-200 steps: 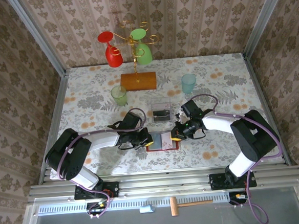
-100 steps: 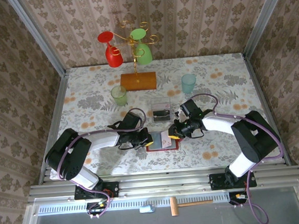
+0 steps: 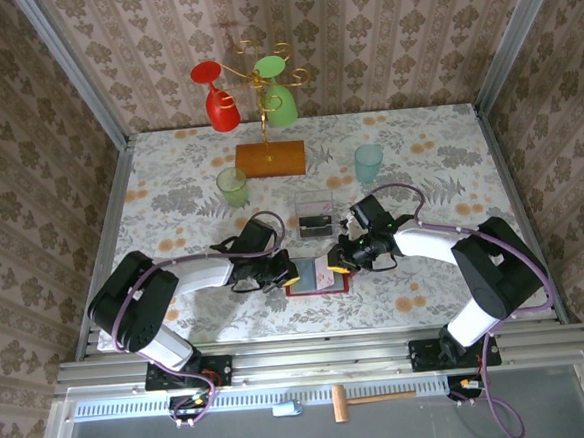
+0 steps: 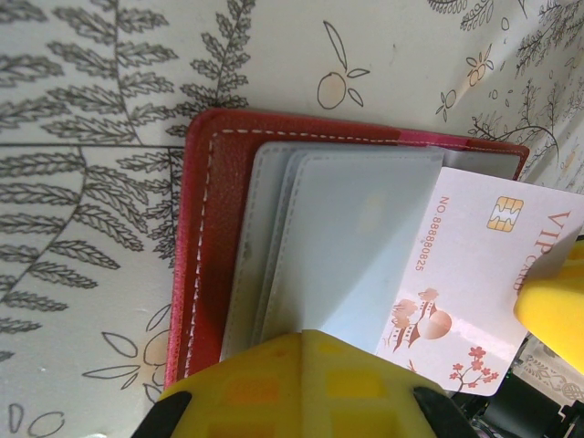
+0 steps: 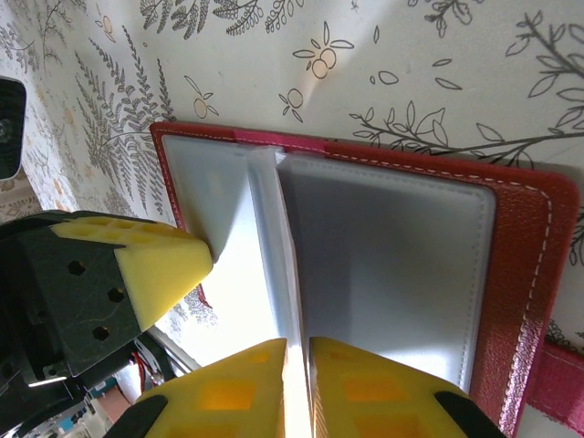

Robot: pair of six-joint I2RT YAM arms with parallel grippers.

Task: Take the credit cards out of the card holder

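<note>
The card holder point(image 3: 299, 290) is a red wallet lying open on the table, its grey pockets point(image 4: 347, 237) facing up. A white credit card point(image 4: 484, 274) with a chip and "VIP" print sticks halfway out of a pocket toward the right. My right gripper point(image 3: 335, 264) is shut on this card's edge, which appears as a thin white strip point(image 5: 290, 274) between its yellow pads point(image 5: 365, 383). My left gripper point(image 4: 306, 339) is shut, its pads together, and it presses down on the grey pocket. The other cards are hidden.
Just behind the wallet stands a clear plastic box point(image 3: 315, 217) with something dark in it. Farther back are a green cup point(image 3: 233, 186), a teal cup point(image 3: 368, 162), and a wooden stand point(image 3: 270, 158) hung with red and green glasses. Table edges lie left and right.
My right gripper has shifted slightly left over the wallet with the white card in it. The left gripper has stayed pressed on the wallet.
</note>
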